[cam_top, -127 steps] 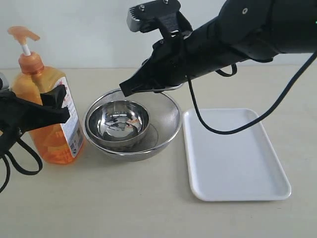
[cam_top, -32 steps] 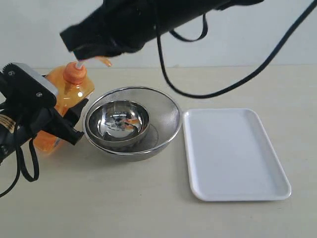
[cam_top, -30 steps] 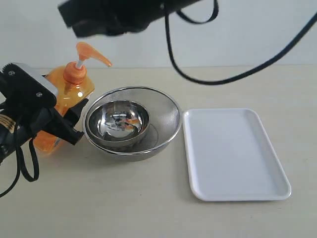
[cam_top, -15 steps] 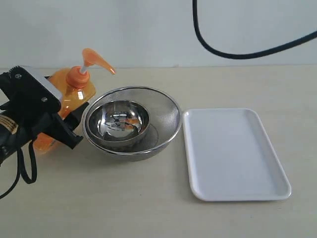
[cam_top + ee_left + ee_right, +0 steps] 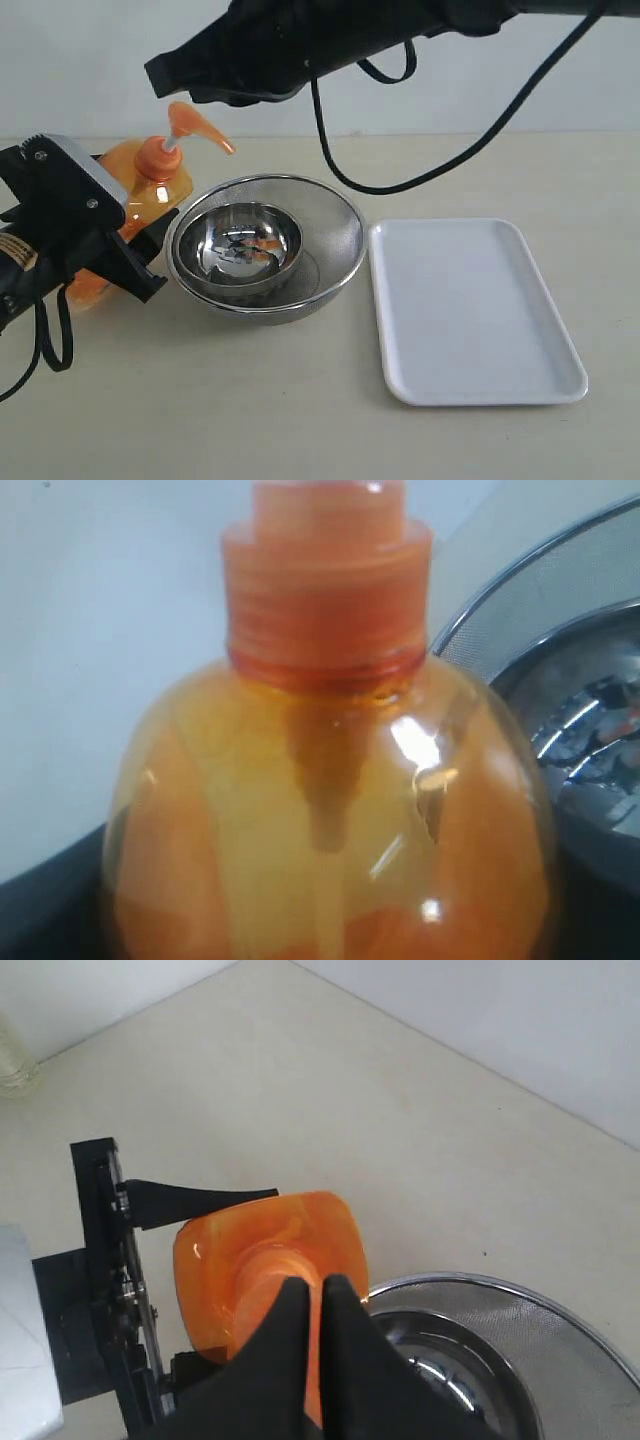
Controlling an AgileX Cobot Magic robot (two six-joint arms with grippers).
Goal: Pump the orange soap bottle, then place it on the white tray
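Note:
The orange soap bottle (image 5: 150, 185) leans toward the bowls at the left of the table, with its pump head (image 5: 195, 122) raised. My left gripper (image 5: 148, 252) is shut on the bottle's body, and the bottle (image 5: 330, 810) fills the left wrist view up to its collar. Coming from the upper right, my right gripper (image 5: 162, 80) sits just above the pump head (image 5: 270, 1250). Its jaws are shut, with the tips (image 5: 310, 1285) over the orange head. I cannot tell whether they touch it. The white tray (image 5: 475, 310) lies flat at the right with nothing on it.
A round steel mesh bowl (image 5: 340, 215) with a smaller steel bowl (image 5: 245, 245) inside stands between the bottle and the tray, close against the bottle. The right arm's black cable (image 5: 480, 110) hangs over the table's back.
The right arm lifted away from the pump and out of view, and the pump head stayed up. Now the arm is back down over the head. The left gripper still holds the tilted bottle.

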